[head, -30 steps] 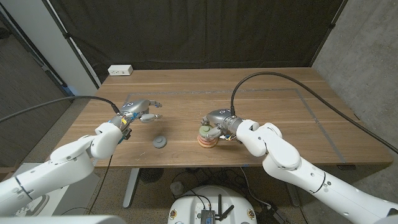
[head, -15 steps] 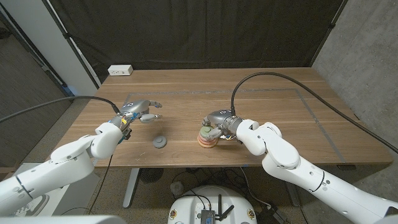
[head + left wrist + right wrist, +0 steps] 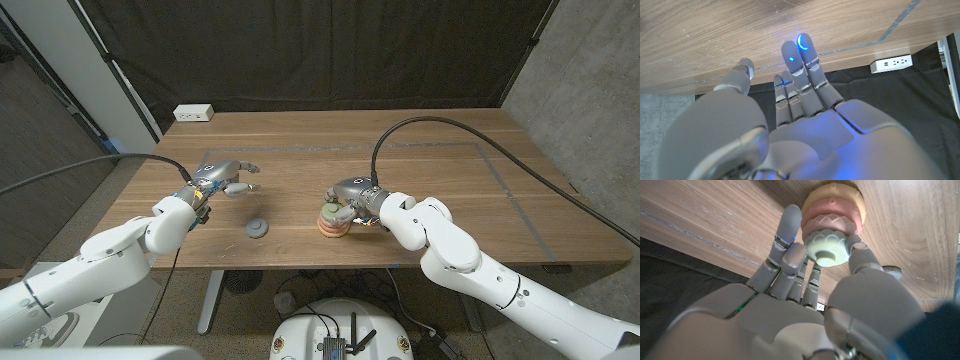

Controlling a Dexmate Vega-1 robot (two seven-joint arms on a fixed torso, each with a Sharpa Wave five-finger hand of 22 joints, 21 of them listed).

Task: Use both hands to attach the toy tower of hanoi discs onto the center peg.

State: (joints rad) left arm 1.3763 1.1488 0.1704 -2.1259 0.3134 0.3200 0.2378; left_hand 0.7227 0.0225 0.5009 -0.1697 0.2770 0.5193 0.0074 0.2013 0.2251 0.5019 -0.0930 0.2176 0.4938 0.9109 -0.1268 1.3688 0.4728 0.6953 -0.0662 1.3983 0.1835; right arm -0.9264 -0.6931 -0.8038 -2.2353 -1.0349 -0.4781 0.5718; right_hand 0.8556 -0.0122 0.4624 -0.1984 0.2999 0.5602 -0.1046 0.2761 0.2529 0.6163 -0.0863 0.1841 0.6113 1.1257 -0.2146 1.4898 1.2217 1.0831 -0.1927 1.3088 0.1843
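A: Start at your left. What sits around your left hand (image 3: 222, 180)?

B: It hovers over the wooden bench (image 3: 440, 190) at about nine o'clock from the stack, fingers (image 3: 799, 55) released and spread, nothing in them. In the left wrist view the fingertips glow blue over scratched, streaky wood grain. At eleven o'clock from that hand, near the bench's far edge, lies a white power strip (image 3: 193, 113). A thin grey tape line (image 3: 400, 147) runs across the bench past the hand.

A: And the loose piece?

B: A grey disc (image 3: 258, 228), round with a raised hub, lies on the bench at five o'clock from your left hand, well apart from it and near the front edge. Nothing stands between it and the stack.

A: Where is the stack itself?

B: The disc stack (image 3: 331, 222) sits near the bench's middle front, at three o'clock from the grey disc. In the right wrist view you see a cream disc at the base, two pink ones on it, the upper one scalloped, then a pale green scalloped disc (image 3: 827, 245) with a smooth round knob on top. They look matte, like soft plastic.

A: What is your right hand doing?

B: Your right hand (image 3: 350, 195) is closed around that pale green disc, thumb on one side and fingers on the other, covering much of the stack from above. Its black cable (image 3: 460, 130) arcs over the bench toward three o'clock. A dark curtain (image 3: 320, 50) hangs behind.
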